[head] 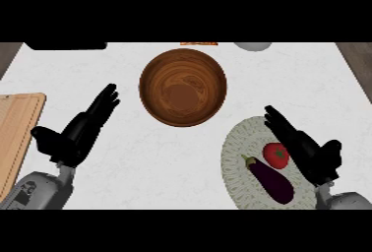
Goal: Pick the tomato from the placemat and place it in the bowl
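A red tomato (276, 155) lies on a round pale placemat (240, 147) at the lower right, next to a dark purple eggplant (271, 180). A brown wooden bowl (182, 87) stands at the counter's middle, up and left of the placemat, and holds nothing. My right hand (309, 150) hovers over the placemat's right side, just right of the tomato, fingers straight and pointing up-left, open. My left hand (80, 130) rests open at the left, fingers pointing up toward the bowl's left side, apart from everything.
A light wooden cutting board (16, 133) lies at the counter's left edge. At the far edge sit a black object (67, 46), a small orange item (198, 43) and a grey rounded object (252, 46).
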You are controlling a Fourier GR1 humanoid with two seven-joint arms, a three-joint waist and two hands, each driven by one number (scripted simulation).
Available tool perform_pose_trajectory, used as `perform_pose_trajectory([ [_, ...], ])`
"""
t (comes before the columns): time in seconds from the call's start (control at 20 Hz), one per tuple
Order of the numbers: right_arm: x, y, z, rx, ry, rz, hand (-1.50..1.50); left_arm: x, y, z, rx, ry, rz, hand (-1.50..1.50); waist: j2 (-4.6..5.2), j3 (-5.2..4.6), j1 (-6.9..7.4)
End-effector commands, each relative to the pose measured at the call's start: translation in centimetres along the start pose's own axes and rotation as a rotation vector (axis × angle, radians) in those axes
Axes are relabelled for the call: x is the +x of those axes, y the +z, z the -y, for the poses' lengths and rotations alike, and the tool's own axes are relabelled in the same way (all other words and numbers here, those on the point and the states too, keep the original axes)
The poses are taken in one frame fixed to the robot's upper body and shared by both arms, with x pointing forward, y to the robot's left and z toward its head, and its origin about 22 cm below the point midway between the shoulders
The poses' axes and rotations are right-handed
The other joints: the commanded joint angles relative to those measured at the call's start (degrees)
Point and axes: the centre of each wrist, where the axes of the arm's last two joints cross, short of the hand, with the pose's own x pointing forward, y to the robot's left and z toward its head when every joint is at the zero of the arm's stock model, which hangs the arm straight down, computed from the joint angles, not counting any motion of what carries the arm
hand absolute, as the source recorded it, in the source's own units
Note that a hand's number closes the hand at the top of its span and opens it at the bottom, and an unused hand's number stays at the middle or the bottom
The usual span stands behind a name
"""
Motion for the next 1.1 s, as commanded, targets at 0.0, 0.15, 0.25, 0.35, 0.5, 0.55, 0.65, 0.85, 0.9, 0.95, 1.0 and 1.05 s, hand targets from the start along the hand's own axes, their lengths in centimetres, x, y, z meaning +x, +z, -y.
perform_pose_trajectory([
  [0.0, 1.0, 0.1, -0.8, 0.200, -0.021, 0.047, -1.50, 1.0, -1.1, -0.9, 0.047, 0.027, 0.019, 0.00, -1.37, 1.64, 1.81],
  [0.15, 3.7, -0.1, -7.6, 0.688, -0.126, 0.280, -1.50, 2.3, -1.1, -3.4, 0.185, -0.046, 0.128, 0.00, -1.74, 1.85, 6.01],
  [0.25, 6.0, 0.3, -10.9, 0.957, -0.170, 0.418, -1.50, 4.0, -1.4, -4.9, 0.254, -0.080, 0.197, 0.00, -2.33, 2.06, 9.88],
  [0.35, 10.3, 1.4, -5.2, 0.723, 0.230, 0.664, -1.50, 2.0, 0.2, -6.9, 0.375, -0.055, 0.138, 0.00, -3.54, 1.75, 2.59],
  [0.5, 6.9, 4.1, -3.1, 0.703, 0.079, 0.776, -1.50, 2.7, 0.6, -9.1, 0.447, -0.058, 0.162, 0.00, -2.14, 1.92, 0.45],
  [0.55, 6.4, 4.3, -2.9, 0.744, 0.112, 0.810, -1.50, 2.6, 1.1, -9.0, 0.424, -0.054, 0.171, 0.00, -2.09, 1.92, 1.18],
  [0.65, 6.7, 5.7, 0.2, 0.799, 0.168, 0.834, -1.50, 2.2, 1.1, -9.1, 0.436, -0.048, 0.180, 0.00, -1.89, 1.88, 0.58],
  [0.85, 8.7, 7.2, 5.0, 0.763, 0.368, 0.897, -1.50, 1.8, 1.0, -9.1, 0.445, -0.045, 0.184, 0.00, -1.75, 1.80, 0.29],
  [0.9, 9.3, 7.4, 6.2, 0.742, 0.439, 0.890, -1.50, 2.2, 1.6, -8.6, 0.445, -0.046, 0.178, 0.00, -1.97, 1.86, 1.04],
  [0.95, 10.3, 7.8, 6.8, 0.700, 0.519, 0.877, -1.50, 2.0, 2.5, -11.0, 0.443, -0.045, 0.179, 0.00, -1.83, 1.73, 1.11],
  [1.0, 10.1, 8.0, 6.9, 0.694, 0.557, 0.879, -1.50, 2.2, 1.5, -9.8, 0.443, -0.061, 0.205, 0.00, -1.69, 1.73, 1.08],
  [1.05, 10.9, 8.6, 9.1, 0.663, 0.592, 0.863, -1.50, 2.7, 1.2, -9.4, 0.446, -0.045, 0.189, 0.00, -1.68, 1.76, 0.97],
])
